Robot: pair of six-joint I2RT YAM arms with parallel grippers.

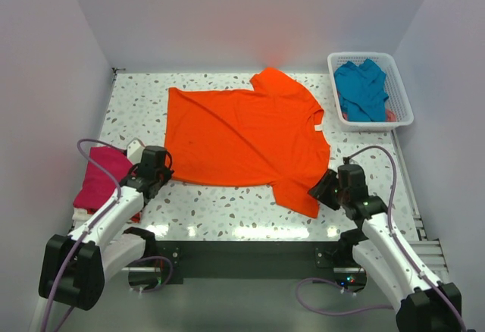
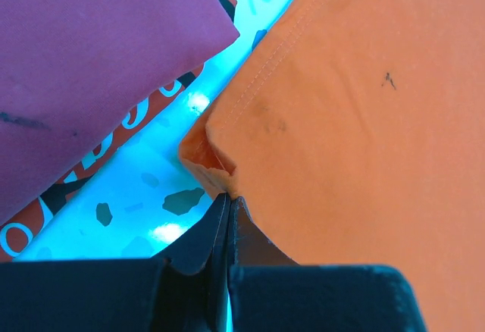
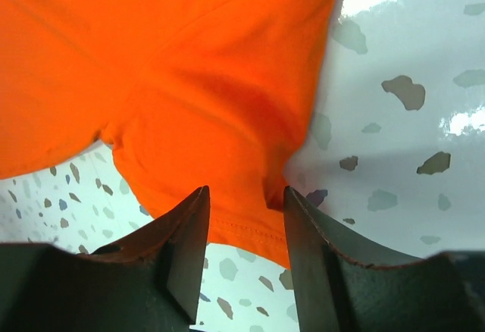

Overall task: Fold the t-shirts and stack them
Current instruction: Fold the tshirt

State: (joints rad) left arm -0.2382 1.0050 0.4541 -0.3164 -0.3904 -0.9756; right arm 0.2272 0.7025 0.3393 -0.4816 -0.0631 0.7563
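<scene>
The bright orange t-shirt (image 1: 242,135) lies spread flat in the middle of the table. My left gripper (image 1: 158,173) is at its near left hem corner; in the left wrist view the gripper (image 2: 228,197) is shut, pinching that slightly curled corner of the orange shirt (image 2: 348,120). My right gripper (image 1: 324,188) is at the near sleeve; in the right wrist view it (image 3: 244,195) is open, its jaws on either side of the sleeve hem of the orange shirt (image 3: 189,82). The magenta-pink t-shirt (image 1: 102,174) lies folded at the left, also seen in the left wrist view (image 2: 91,67). The teal-blue t-shirt (image 1: 362,89) lies crumpled in the basket.
The white lattice basket (image 1: 402,89) stands at the back right, with a bit of red cloth (image 1: 390,114) under the teal shirt. A red cloth with white print (image 2: 114,150) lies under the magenta shirt. White walls enclose the speckled table (image 1: 227,211).
</scene>
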